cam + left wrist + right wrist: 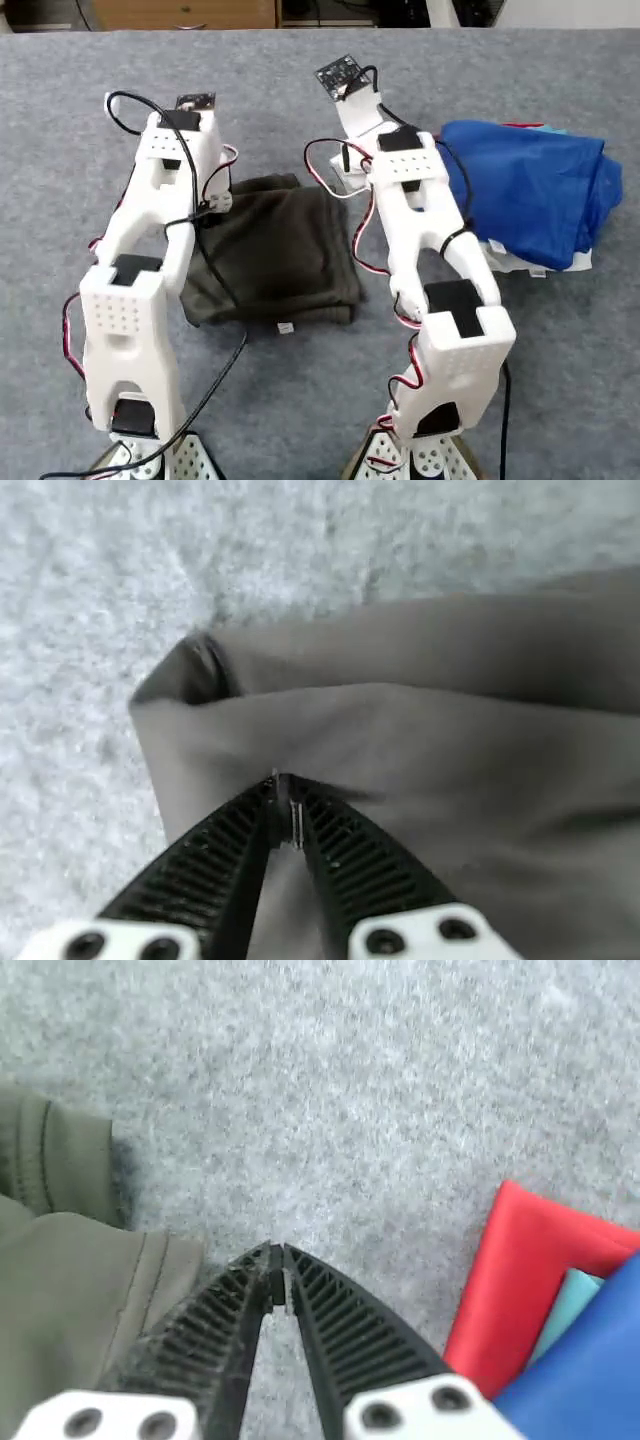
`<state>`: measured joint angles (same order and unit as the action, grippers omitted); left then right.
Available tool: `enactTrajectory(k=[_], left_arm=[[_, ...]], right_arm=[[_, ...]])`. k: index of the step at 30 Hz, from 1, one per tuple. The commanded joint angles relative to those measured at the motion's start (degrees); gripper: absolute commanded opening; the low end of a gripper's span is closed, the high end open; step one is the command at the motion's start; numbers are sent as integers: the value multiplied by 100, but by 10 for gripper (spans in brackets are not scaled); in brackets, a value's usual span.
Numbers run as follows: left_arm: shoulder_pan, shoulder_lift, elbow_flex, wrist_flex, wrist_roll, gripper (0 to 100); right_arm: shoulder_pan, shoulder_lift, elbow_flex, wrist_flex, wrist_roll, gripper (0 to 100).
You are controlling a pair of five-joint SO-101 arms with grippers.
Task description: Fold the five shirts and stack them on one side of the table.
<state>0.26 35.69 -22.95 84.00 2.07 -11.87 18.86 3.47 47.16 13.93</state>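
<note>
An olive shirt (275, 255) lies folded on the grey table between the two arms. My left gripper (284, 795) is shut, its tips resting on the olive shirt (450, 680) close to one corner; whether cloth is pinched between them is hidden. My right gripper (277, 1270) is shut over bare carpet, between the olive shirt (60, 1290) and a stack of folded shirts. That stack sits on the right of the table with a blue shirt (525, 185) on top. A red shirt (520, 1270) and a teal one (565, 1310) show beneath the blue shirt (600, 1360).
The table (300, 90) is covered in grey carpet. A white layer (520, 262) peeks out under the blue shirt at the stack's near edge. Wooden furniture stands beyond the table's far edge.
</note>
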Motion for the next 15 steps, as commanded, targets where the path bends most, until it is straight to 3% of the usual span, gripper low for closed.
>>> enactTrajectory(k=[1,7,15], left_arm=[[-686,207,-571,53,-18,19],[-1310,576,-738,44,-387,19],[-1336,637,-1020,53,-360,19]], right_arm=[[66,-312,22,-202,-35,2],[57,-303,13,-229,-26,2],[48,-171,-22,-246,9,5]])
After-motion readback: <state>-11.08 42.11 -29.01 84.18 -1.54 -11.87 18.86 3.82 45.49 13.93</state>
